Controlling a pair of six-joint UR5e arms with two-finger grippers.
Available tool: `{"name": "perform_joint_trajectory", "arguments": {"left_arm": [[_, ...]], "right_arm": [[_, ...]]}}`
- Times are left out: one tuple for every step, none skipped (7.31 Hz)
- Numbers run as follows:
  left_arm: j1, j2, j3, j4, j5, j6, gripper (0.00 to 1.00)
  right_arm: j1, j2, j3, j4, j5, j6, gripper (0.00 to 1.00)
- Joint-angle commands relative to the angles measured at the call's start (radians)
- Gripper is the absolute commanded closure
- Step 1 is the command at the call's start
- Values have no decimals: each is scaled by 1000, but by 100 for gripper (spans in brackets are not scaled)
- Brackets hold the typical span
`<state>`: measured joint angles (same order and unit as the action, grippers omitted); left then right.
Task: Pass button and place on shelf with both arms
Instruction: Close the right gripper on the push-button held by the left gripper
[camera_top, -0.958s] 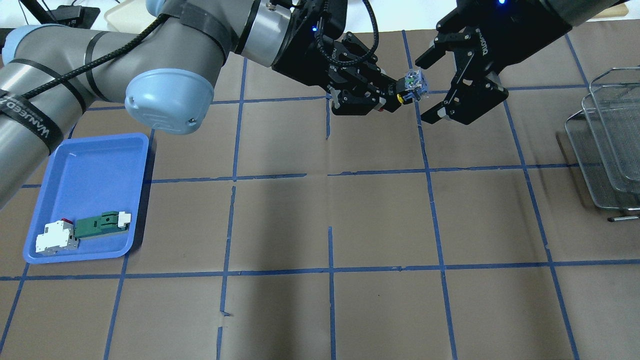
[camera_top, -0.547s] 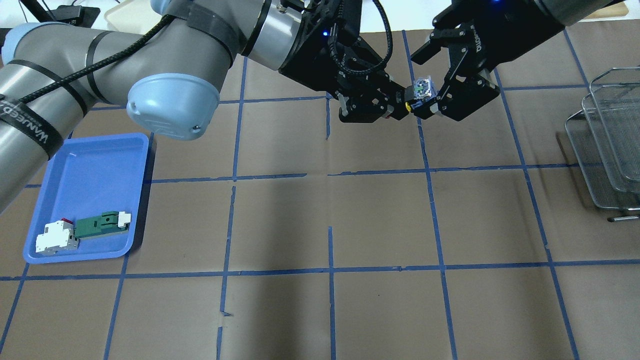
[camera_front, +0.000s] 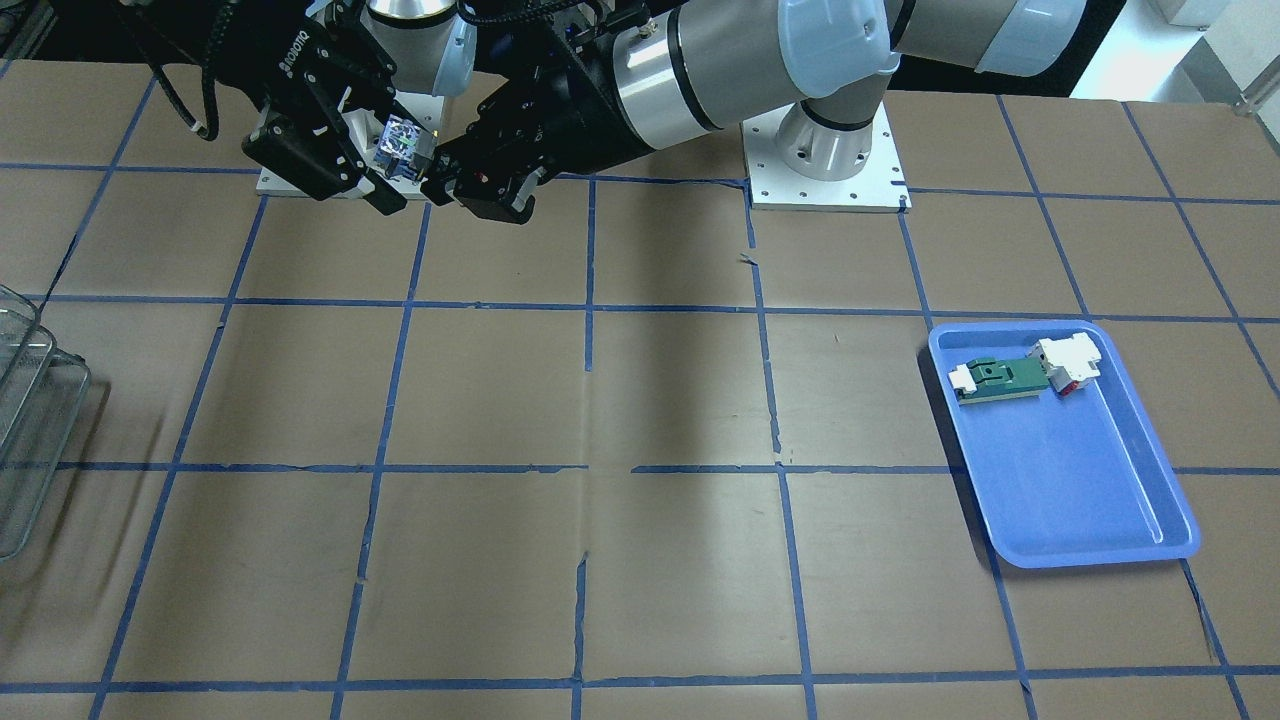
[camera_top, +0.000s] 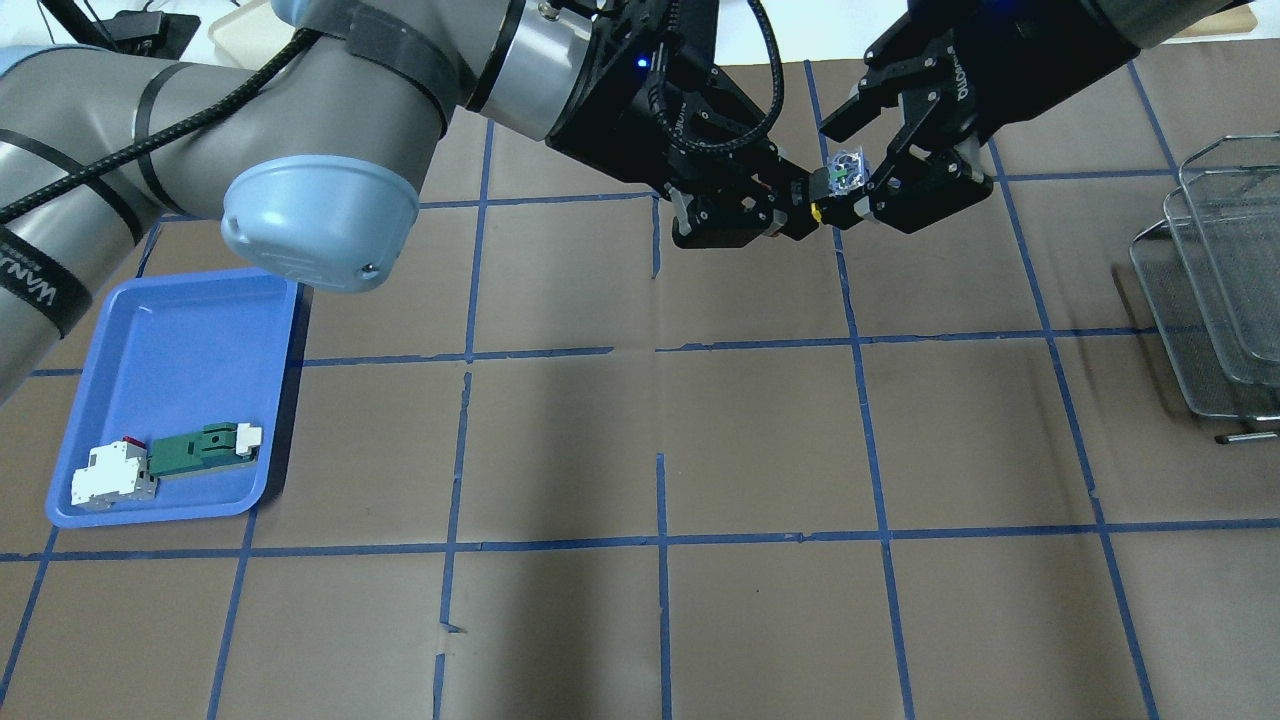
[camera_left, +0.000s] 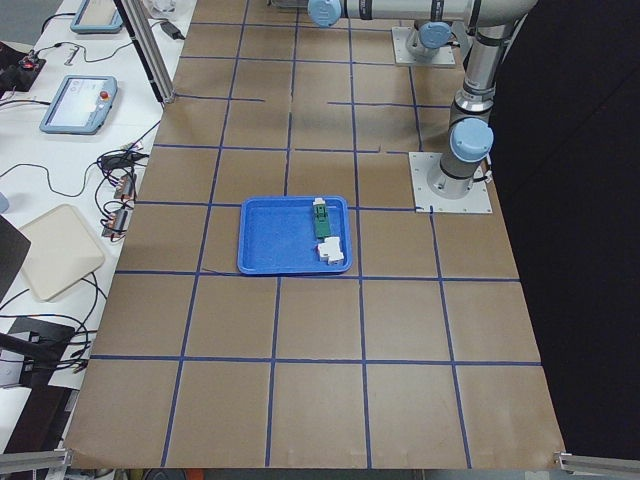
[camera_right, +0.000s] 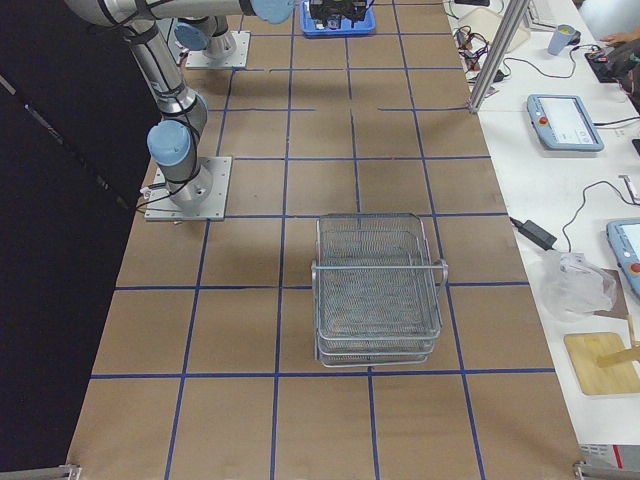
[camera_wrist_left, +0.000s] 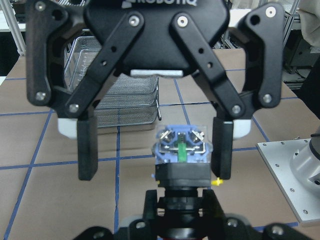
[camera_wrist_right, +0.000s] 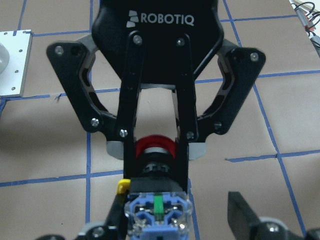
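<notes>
Left pincer (camera_top: 803, 200) grips the button (camera_top: 848, 170); right pincer (camera_top: 843, 180) straddles it, mostly open

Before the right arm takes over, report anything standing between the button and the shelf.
Nothing visible. The left gripper holds the button, the right gripper open around it; only table surface lies toward the shelf.

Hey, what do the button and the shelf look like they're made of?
Button: probably plastic, with a glossy red cap, matte black body and translucent blue-clear rear block. Shelf: metal, likely steel, seen as silvery see-through wire mesh on a thin, shiny rod frame.
</notes>
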<state>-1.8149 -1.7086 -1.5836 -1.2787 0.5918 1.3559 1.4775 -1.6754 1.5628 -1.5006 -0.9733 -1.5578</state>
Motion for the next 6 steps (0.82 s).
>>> {"name": "perform_joint_trajectory", "arguments": {"left_arm": [[0,4,-3,1,2,0,100],[0,10,7,1,3,-18,1],[3,15,10,1,-6,-26,0],[3,17,7,7,-1,-23,7],[3,18,16,1,5,-29,0],[5,21,19,-1,6,-32,0]], "right_arm": [[0,-32,-7,0,-8,-11,100],[0,-53,3,2,5,-13,100],[0,-50,8,9,4,-13,100],[0,-52,8,13,2,-13,100],[0,-53,8,13,4,-13,100],[0,-52,8,13,4,-15,100]]}}
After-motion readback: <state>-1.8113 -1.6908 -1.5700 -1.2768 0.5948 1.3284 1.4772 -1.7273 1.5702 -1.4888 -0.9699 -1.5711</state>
